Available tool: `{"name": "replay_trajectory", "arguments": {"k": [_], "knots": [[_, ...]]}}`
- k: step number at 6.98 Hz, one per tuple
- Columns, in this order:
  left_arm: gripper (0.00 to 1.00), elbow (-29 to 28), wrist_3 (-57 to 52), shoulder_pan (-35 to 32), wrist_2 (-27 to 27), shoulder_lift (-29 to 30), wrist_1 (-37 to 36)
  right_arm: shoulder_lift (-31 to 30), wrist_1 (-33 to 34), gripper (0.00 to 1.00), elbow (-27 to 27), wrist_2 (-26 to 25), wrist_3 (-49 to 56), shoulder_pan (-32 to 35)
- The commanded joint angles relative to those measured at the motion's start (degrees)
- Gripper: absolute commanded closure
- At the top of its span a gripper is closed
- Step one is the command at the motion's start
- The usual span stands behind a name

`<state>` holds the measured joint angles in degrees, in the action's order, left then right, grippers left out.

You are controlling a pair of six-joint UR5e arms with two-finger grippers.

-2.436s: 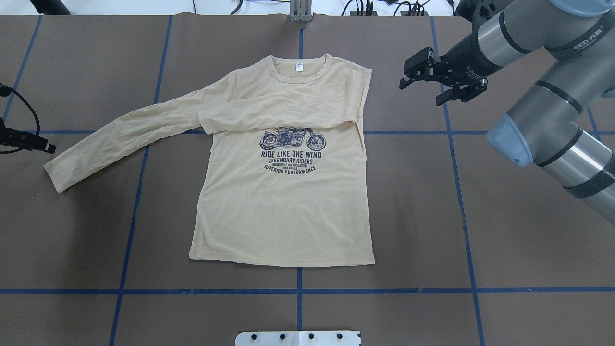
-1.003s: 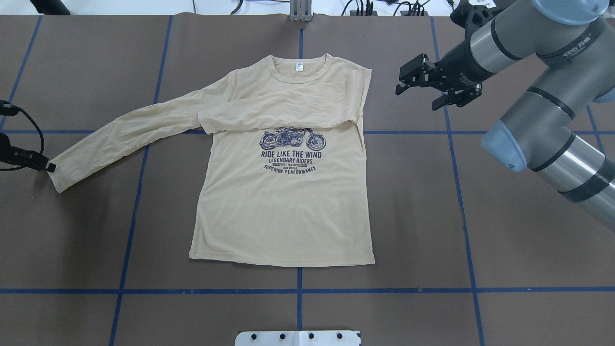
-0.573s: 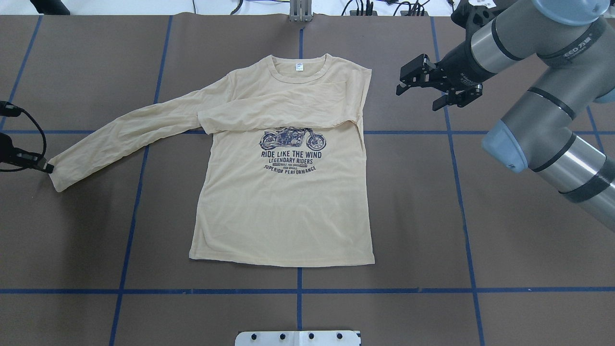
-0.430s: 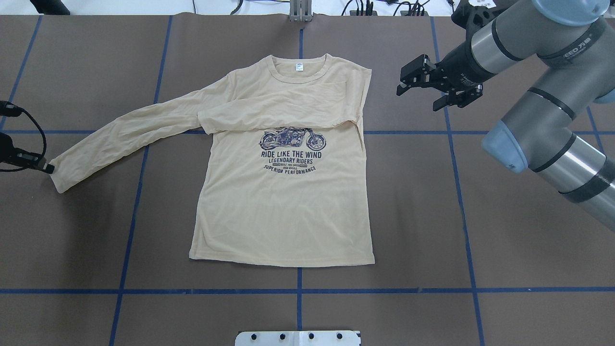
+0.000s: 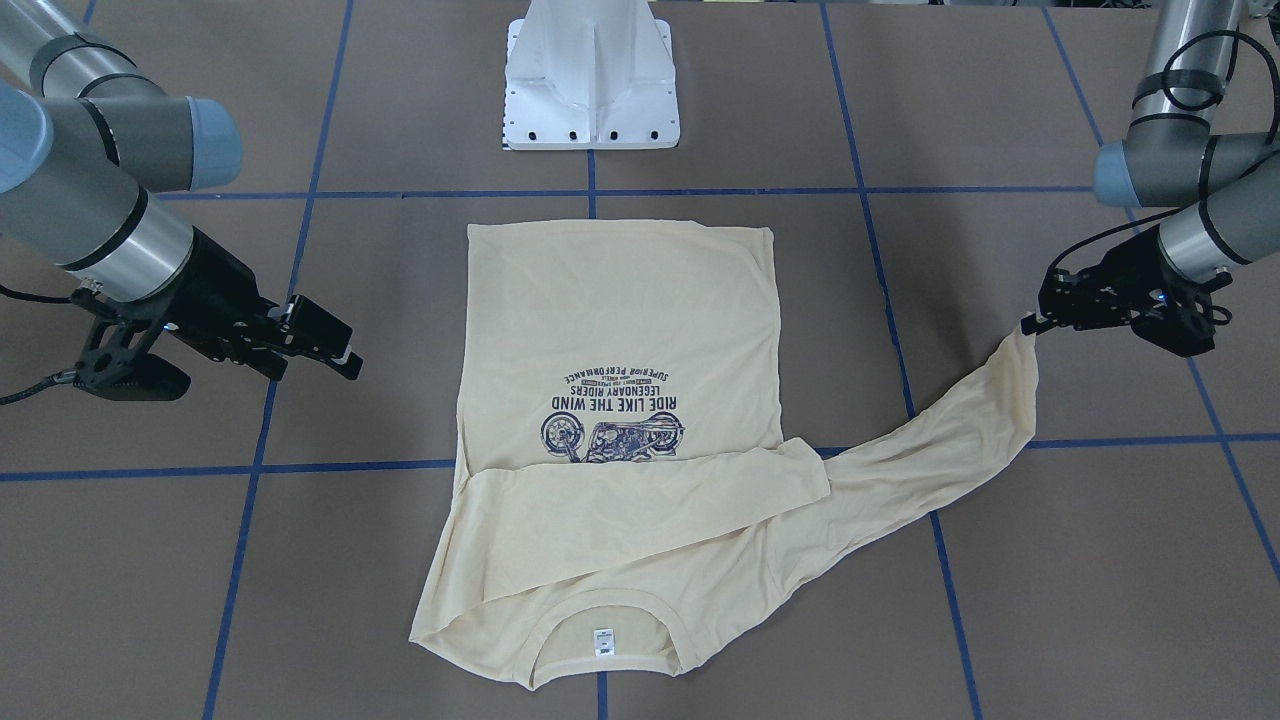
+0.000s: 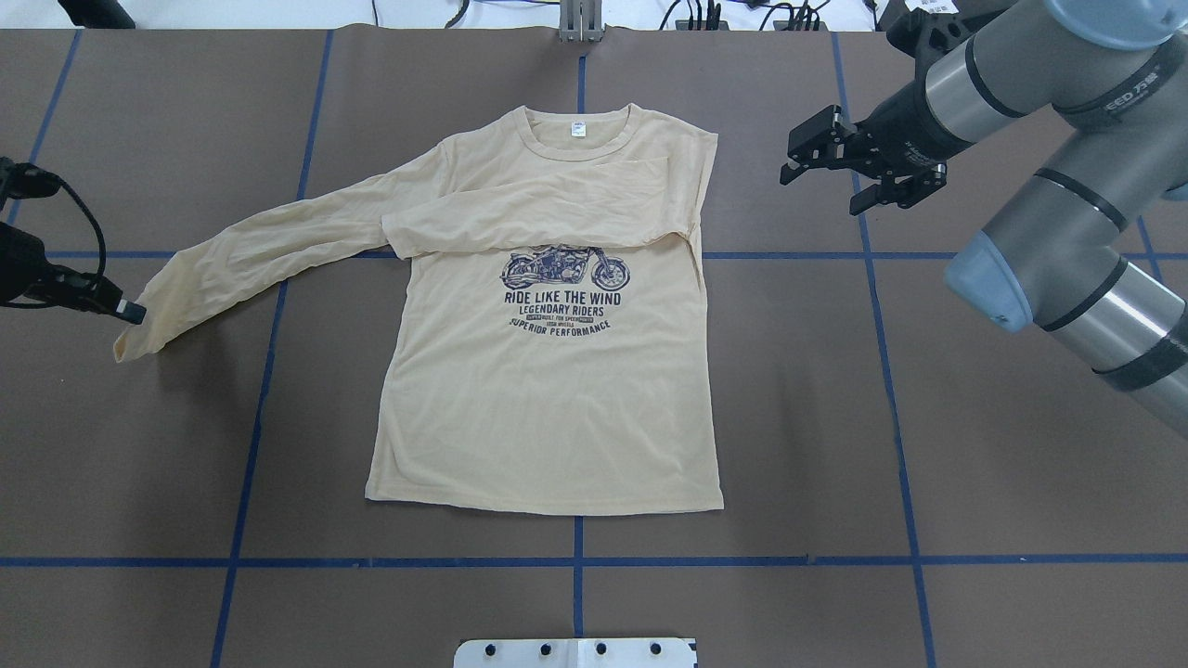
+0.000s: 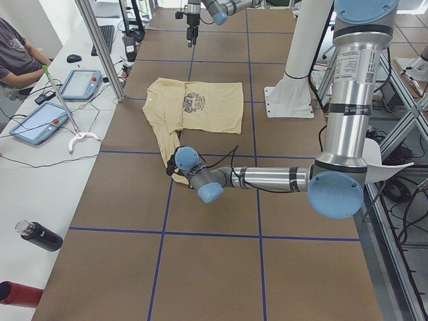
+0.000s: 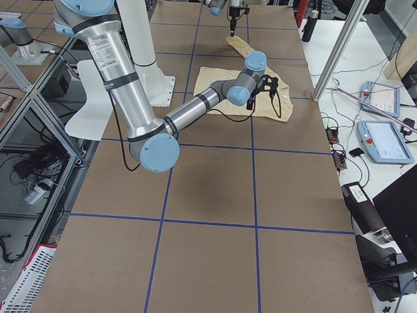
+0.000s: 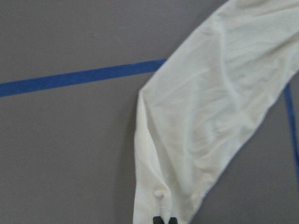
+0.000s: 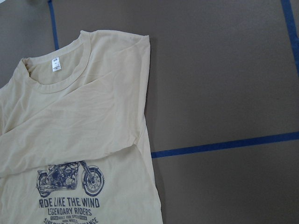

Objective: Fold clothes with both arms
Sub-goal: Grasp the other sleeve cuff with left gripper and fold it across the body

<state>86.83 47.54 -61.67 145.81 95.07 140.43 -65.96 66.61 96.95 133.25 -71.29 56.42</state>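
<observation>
shirt point(image 6: 548, 399): face up and flat at the middle of the table point(image 6: 835, 417), collar point(image 6: 577, 148) on the far side from the white base point(image 5: 590, 80), hem on the near side.
print point(image 6: 561, 292): navy motorcycle over lines of lettering, uncovered, just near of the folded sleeve.
folded sleeve point(image 6: 538, 209): laid across the chest from the right shoulder, flat, just near of the collar.
outstretched sleeve point(image 6: 278, 246): reaching out to the left of the body, cuff point(image 6: 139, 334) raised off the table with a shadow beneath.
left gripper point(image 6: 130, 313): fingertips pinched tight on the cuff, far out on the left.
right gripper point(image 6: 821, 190): jaws spread, holding nothing, hovering right of the shirt's shoulder, apart from the cloth.
tape lines point(image 6: 742, 560): blue, crossing the brown table in a grid.
</observation>
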Motion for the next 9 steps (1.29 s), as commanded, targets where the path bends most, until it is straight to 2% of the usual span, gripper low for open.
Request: {"name": "replay_trajectory", "arguments": {"k": [1,2,3,4,7,8,9], "knots": [[1.00,4.8,19.6,1.5,0.6,10.4,-0.2,-5.5,-0.3,0.00,-0.1,1.0,8.7,3.5],[1.00,3.5,32.0,6.1,-1.5,19.9,-0.4,-8.9,-0.3,0.00,-0.1,1.1,15.0,5.5],[1.00,2.6,41.6,11.5,-10.5,27.4,-0.5,-11.0,-0.3,0.00,-0.4,1.0,19.1,6.7],[1.00,1.2,46.6,16.3,-17.4,32.1,-0.5,-12.0,-0.3,0.00,-1.5,0.6,20.8,7.5],[1.00,-12.2,52.1,23.8,-31.2,46.4,-0.4,-11.9,-0.4,0.00,-4.3,0.3,23.2,9.0],[0.66,-15.2,52.3,24.9,-34.3,48.2,-0.2,-11.7,-0.4,0.00,-4.3,0.3,23.1,9.0],[0.12,-16.9,52.4,26.1,-38.4,49.8,-0.2,-11.4,-0.4,0.00,-4.1,0.3,21.8,8.9]]}}
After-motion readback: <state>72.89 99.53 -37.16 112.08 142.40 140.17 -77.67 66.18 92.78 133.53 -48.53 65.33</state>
